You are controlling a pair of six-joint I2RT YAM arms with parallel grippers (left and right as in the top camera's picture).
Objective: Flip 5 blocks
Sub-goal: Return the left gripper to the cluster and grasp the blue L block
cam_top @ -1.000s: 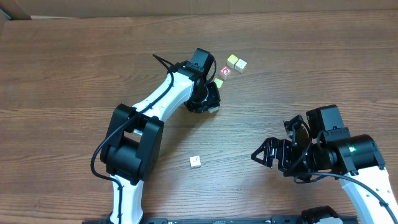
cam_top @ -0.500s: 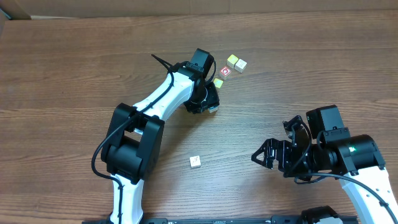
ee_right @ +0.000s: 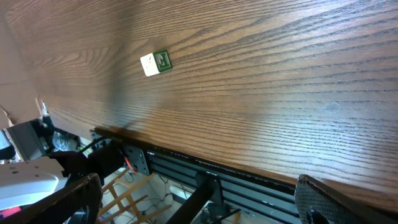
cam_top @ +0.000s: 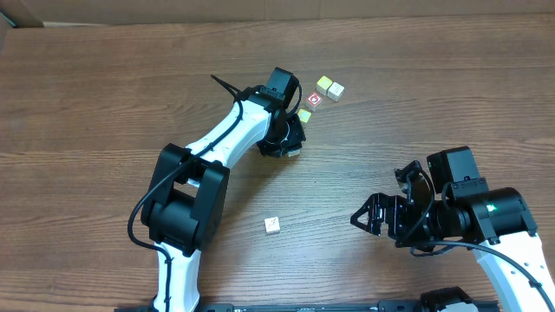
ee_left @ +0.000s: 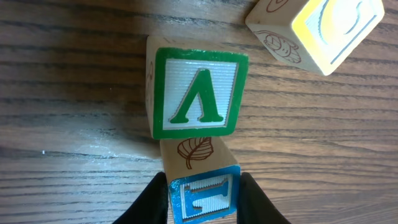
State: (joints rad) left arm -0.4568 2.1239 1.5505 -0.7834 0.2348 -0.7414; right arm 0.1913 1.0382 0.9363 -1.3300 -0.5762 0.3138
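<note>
A robot lab is shown: white and black robot arms are set at a brown wooden counter on a black metal frame.

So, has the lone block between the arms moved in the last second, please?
No: the lone block lies as far from the red block as before.

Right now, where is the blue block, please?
In the left wrist view, the blue block sits between the left end effector's fingers, beside the green block.
</note>
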